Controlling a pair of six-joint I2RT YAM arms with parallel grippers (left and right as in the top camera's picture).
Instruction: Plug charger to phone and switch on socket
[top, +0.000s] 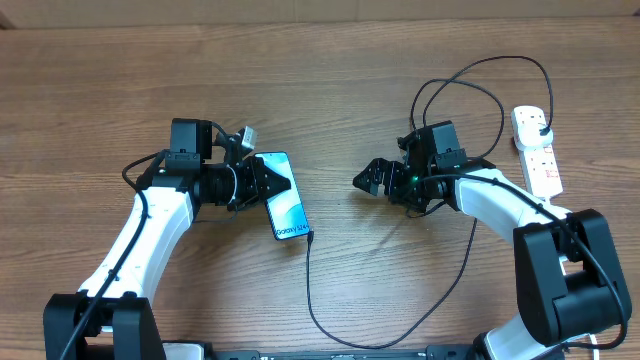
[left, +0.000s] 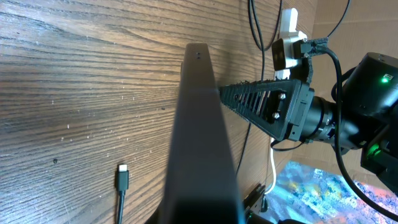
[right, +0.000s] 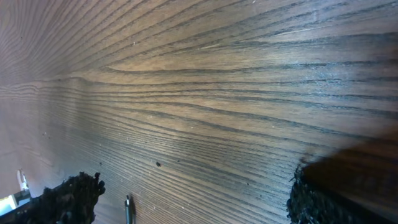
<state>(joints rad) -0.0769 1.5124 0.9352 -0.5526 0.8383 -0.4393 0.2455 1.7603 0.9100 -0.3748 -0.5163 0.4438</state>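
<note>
The phone (top: 284, 202), teal screen up with "Galaxy" text at its near end, lies left of centre. My left gripper (top: 256, 184) is shut on its far left edge. In the left wrist view the phone (left: 200, 130) shows edge-on as a dark bar. The charger's connector tip (top: 310, 237) lies on the table just off the phone's near end, apart from it; it also shows in the left wrist view (left: 122, 170) and the right wrist view (right: 129, 204). The black cable loops to its plug (top: 541, 126) in the white socket strip (top: 540, 158). My right gripper (top: 371, 180) is open and empty.
The charger cable (top: 318, 318) runs along the table's front edge and back up under the right arm, with loops (top: 470, 80) behind it. The right arm (left: 298, 109) and the socket strip (left: 288, 23) show in the left wrist view.
</note>
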